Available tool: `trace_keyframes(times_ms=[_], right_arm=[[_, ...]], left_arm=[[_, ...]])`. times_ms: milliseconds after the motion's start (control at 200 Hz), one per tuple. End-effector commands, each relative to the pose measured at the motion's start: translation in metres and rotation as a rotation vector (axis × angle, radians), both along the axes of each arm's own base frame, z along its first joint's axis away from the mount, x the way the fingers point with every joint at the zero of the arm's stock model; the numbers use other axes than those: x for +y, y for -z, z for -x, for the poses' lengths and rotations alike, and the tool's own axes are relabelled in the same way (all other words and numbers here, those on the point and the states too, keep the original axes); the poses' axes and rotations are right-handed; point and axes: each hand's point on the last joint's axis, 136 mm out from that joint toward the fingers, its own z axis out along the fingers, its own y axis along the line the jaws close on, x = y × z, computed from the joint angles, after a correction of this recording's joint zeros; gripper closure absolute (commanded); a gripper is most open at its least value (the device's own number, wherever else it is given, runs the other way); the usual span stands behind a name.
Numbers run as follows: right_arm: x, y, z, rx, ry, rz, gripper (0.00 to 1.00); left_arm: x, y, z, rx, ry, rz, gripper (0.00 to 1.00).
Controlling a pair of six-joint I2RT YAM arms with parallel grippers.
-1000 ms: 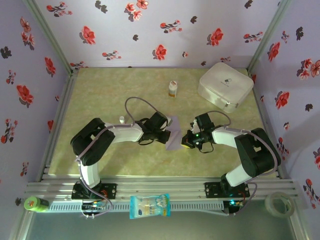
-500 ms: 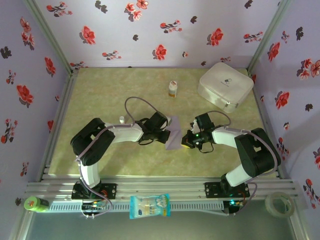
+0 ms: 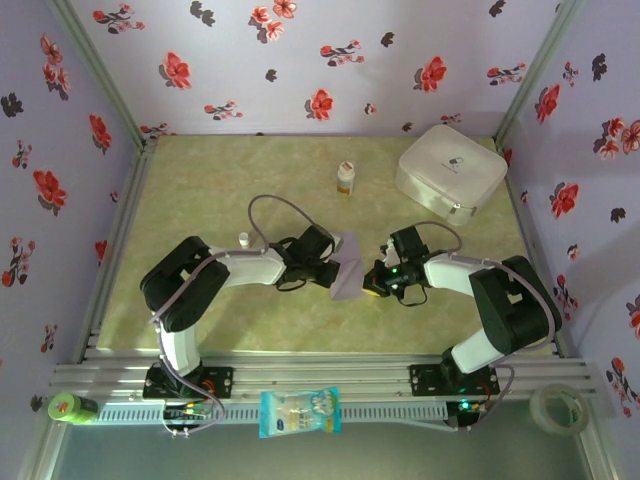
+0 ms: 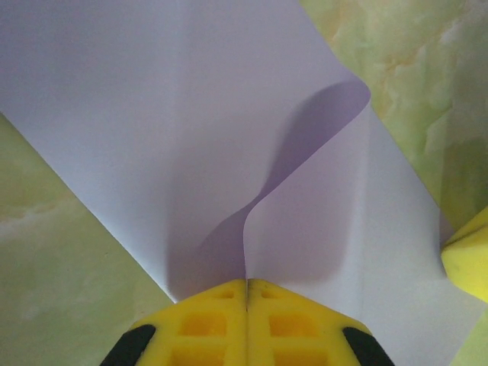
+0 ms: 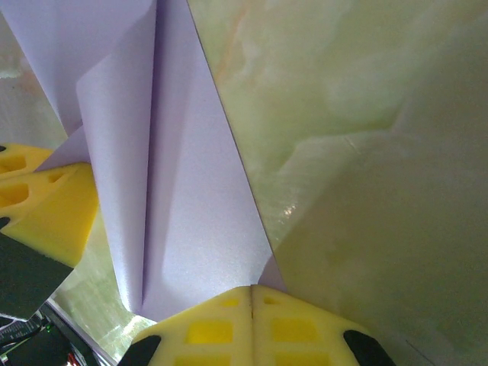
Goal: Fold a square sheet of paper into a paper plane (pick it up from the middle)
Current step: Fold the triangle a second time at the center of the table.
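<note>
Paper [image 3: 348, 266] sits mid-counter [image 3: 200, 190] between my arms, half folded, one flap curling up. My left fingers [image 4: 204, 324] are pinched shut on one edge and my right fingers [image 5: 210, 329] on the opposite edge, probably to steady it for creasing

Readable text: none in any view.
white case [image 3: 440, 178]: small dark mark on the lid, too small to read.
snack packet [image 3: 299, 411]: blue and white print, its lettering blurred and not legible.
small bottle [image 3: 345, 178]: orange band around the body, no characters to be made out.
square sheet of paper [image 4: 137, 114]: plain lavender face in both wrist views, nothing written or printed on it.
Numbers, brands, signs: none legible.
</note>
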Motion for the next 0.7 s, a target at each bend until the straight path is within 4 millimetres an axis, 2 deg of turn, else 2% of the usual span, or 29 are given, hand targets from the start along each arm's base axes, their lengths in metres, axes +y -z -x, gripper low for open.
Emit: trace_keyframes(times_ms=[0, 695], right_arm=[[-0.0176, 0.0195, 0.0116, 0.055, 0.021, 0.110, 0.99], [-0.0169, 0.0205, 0.0123, 0.057, 0.020, 0.104, 0.98]], left_arm=[[0.0059, -0.0064, -0.0062, -0.032, -0.019, -0.002, 1.00], [0.0006, -0.0053, -0.0120, -0.047, -0.006, -0.004, 0.99]])
